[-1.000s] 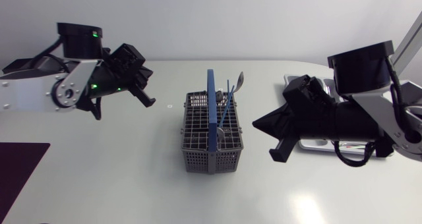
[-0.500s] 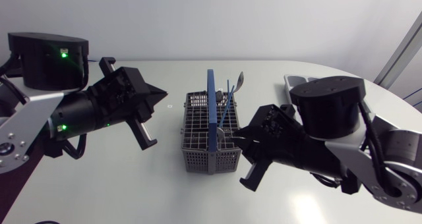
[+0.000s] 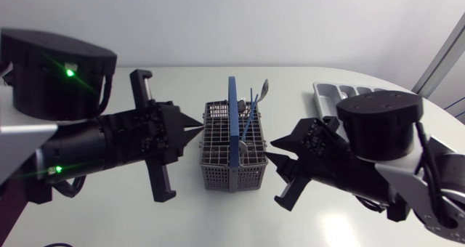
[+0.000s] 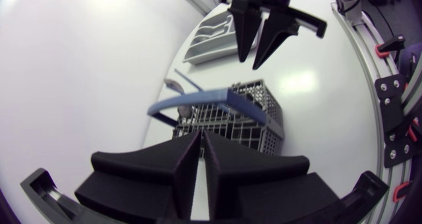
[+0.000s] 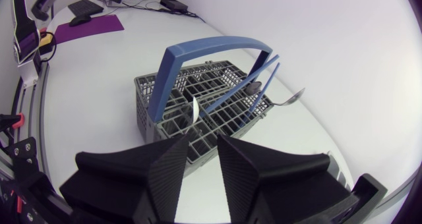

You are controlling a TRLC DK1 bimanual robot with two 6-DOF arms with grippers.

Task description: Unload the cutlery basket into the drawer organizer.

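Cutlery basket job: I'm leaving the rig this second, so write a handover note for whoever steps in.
Left gripper: shut, empty, beside the cutlery basket.
Right gripper: open, empty, at the basket's other side.
A spoon and blue sticks stand in the basket; the drawer organizer lies beyond the right gripper, partly hidden.
Done: nothing visibly unloaded.
To do: move all cutlery into the organizer.

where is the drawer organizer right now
In the head view, the pale grey plastic drawer organizer lies at the table's far right, right of the grey cutlery basket and partly hidden behind my right arm.
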